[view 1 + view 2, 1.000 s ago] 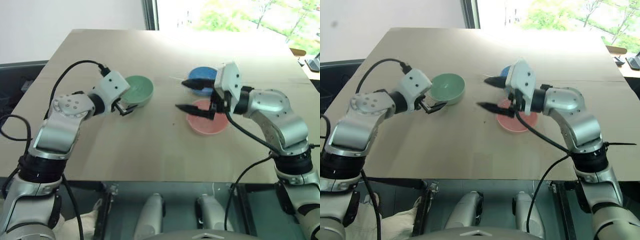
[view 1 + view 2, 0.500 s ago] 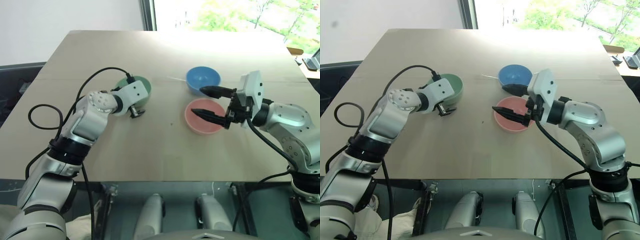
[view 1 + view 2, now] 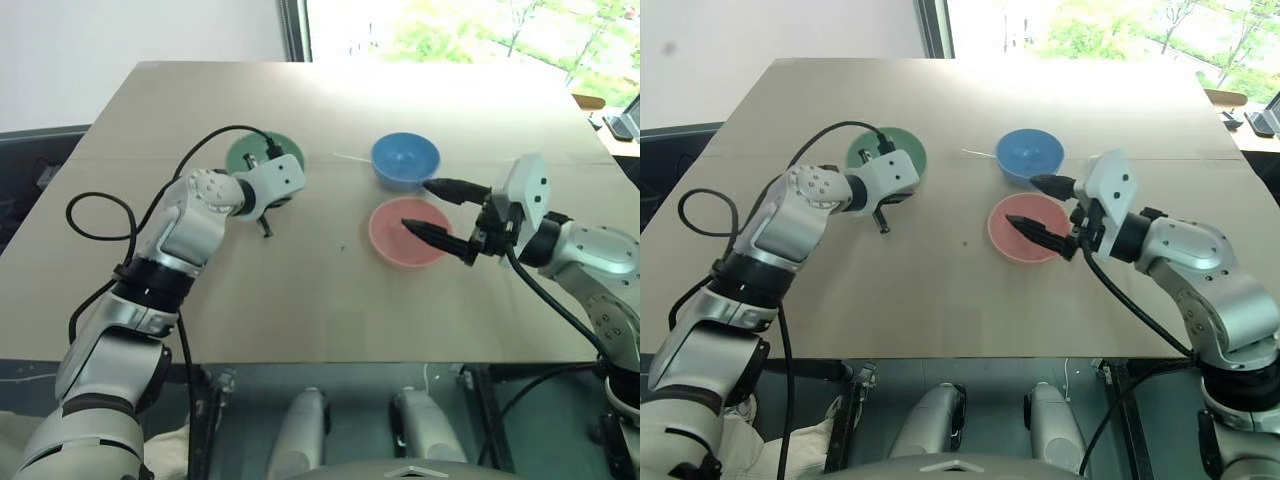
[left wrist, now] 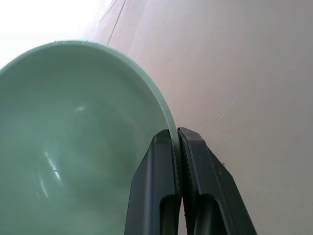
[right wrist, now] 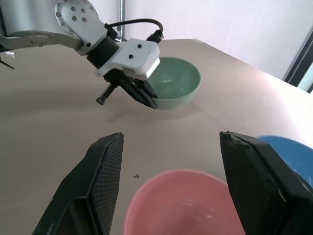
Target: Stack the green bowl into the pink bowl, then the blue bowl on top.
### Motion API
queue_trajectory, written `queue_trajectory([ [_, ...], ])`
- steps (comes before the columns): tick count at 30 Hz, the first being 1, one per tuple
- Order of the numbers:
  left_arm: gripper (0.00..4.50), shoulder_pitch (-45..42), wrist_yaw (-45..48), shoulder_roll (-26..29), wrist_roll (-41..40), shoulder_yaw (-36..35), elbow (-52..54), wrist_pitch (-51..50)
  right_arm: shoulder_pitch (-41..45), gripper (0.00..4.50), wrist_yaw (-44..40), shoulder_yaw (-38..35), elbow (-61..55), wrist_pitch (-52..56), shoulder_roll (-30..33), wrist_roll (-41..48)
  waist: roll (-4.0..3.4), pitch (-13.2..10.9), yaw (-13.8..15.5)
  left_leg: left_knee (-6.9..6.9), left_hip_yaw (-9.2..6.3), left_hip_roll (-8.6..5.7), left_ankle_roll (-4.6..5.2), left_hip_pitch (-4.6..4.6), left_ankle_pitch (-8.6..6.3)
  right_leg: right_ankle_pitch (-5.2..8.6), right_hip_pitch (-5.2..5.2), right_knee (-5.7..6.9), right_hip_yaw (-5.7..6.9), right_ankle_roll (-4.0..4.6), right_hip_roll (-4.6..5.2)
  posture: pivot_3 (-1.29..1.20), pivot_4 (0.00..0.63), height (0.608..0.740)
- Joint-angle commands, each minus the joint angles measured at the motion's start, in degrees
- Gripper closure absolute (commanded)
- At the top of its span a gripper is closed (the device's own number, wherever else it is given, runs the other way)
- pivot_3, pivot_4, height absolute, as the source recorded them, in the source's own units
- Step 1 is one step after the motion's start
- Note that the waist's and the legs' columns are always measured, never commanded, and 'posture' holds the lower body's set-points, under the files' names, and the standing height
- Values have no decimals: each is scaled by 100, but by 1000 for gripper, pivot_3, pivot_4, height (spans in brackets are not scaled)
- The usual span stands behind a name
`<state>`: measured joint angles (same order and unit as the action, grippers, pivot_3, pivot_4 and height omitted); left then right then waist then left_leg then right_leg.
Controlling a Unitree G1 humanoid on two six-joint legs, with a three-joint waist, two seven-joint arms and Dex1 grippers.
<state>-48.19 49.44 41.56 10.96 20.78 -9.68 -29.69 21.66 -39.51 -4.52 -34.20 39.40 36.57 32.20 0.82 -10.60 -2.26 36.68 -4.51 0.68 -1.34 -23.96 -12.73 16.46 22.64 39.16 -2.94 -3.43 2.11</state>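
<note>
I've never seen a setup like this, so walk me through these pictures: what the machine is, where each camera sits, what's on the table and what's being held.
It is a humanoid robot with two arms, each ending in a two-fingered black gripper. Two pictures come from cameras in its head, looking down over the arms; the other two come from cameras on each wrist, looking along the fingers. On the wooden table stand three small bowls: the green bowl, the pink bowl and the blue bowl. The left gripper is shut on the green bowl's rim, one finger inside and one outside. The right gripper is open and empty, held above the pink bowl's right side.
</note>
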Motion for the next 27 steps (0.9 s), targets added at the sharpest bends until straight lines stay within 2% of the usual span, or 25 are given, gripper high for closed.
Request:
queue_trajectory([
  [1,4448,-290,541,-141,-475,-296,434,77,-351,1192,255,-519,-457,24,137,85,1,0,31,1,0,0,0,-2,0,0,0,0,0,0,0,0,150,740],
  [3,4448,-332,976,-316,-1002,-439,773,475,-787,1192,351,-823,-672,37,210,85,0,0,63,12,-11,0,0,-15,0,0,1,-4,12,0,1,0,150,740],
  [8,4448,-263,1917,-874,-1842,-501,690,2542,-1869,1192,540,-1553,-1195,-99,209,42,-3,1,130,49,-30,-5,0,-51,0,0,6,-9,34,0,8,0,150,740],
  [12,4448,-562,2484,-1467,-1913,-211,-78,3783,-2546,1192,724,-2048,-1616,-100,127,122,-7,5,155,61,-33,-7,1,-45,0,-1,-2,4,38,-1,7,0,150,740],
  [16,4448,-876,3051,-1890,-1781,126,-890,4352,-3188,1192,865,-2476,-2072,-92,-29,238,-7,5,126,68,-31,-10,1,-28,-1,0,-13,25,33,-1,5,0,150,740],
  [19,4448,-1073,3241,-2042,-1597,274,-1406,4838,-3991,1192,817,-2993,-2478,-145,-241,298,-10,7,123,64,-19,-9,2,-13,-1,1,-17,31,17,-2,2,0,150,740],
  [24,4448,-1533,3703,-2124,-1458,351,-2281,5317,-5450,1192,745,-3806,-2580,-1215,-428,648,-7,8,128,64,-15,-8,3,-6,-1,2,-25,29,13,-3,-1,0,150,740],
  [26,3788,-1658,3984,-2120,-1478,391,-2442,5250,-5788,1192,825,-3857,-2580,-1506,-378,799,-7,8,116,64,-9,-7,4,12,-2,2,-40,26,7,-4,-1,0,150,740],
  [27,3610,-1692,4122,-2117,-1512,394,-2473,5231,-5914,1192,891,-3857,-2580,-1612,-335,889,-7,8,103,63,-9,-7,5,24,-3,3,-51,25,7,-4,-1,0,150,740],
])
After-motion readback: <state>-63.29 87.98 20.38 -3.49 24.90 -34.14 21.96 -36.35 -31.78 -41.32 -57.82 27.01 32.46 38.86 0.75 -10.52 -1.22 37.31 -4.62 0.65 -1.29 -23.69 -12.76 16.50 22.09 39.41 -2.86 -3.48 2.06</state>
